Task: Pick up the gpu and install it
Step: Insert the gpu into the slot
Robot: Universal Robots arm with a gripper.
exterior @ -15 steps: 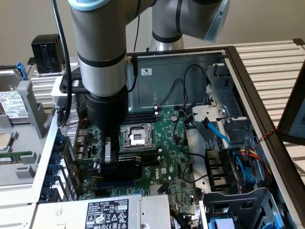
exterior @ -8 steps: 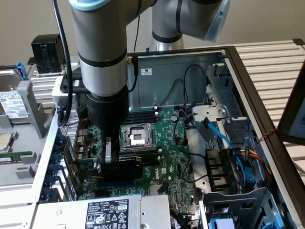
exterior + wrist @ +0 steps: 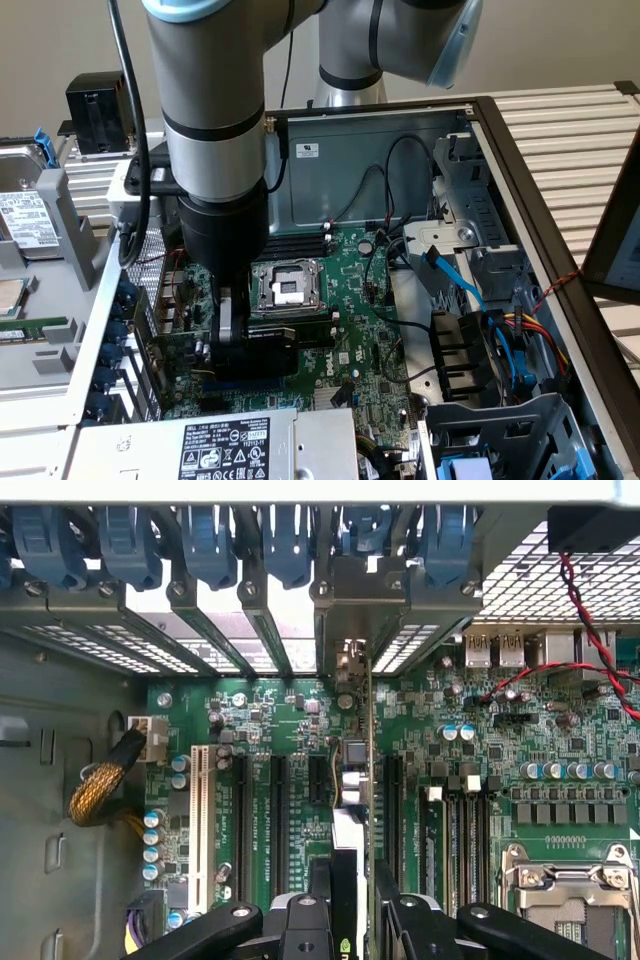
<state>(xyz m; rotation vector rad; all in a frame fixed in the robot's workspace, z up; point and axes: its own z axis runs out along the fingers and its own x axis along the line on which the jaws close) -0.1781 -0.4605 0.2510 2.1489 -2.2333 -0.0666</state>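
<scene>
End effector (image 3: 232, 335) is down inside the open case (image 3: 520, 170), fingers pinched on the gpu (image 3: 268, 352), one on each side of the card. From the wrist, the gpu (image 3: 352, 780) stands on edge. It runs from the end effector (image 3: 345, 920) to the rear slot openings, and its bracket (image 3: 345, 620) sits among the blue latches (image 3: 210, 550). The card is over the motherboard (image 3: 375, 340), just on the near side of the one CPU socket (image 3: 285, 285). One white slot (image 3: 203, 820) lies apart from it. One power supply (image 3: 230, 450) fills the case's near corner.
</scene>
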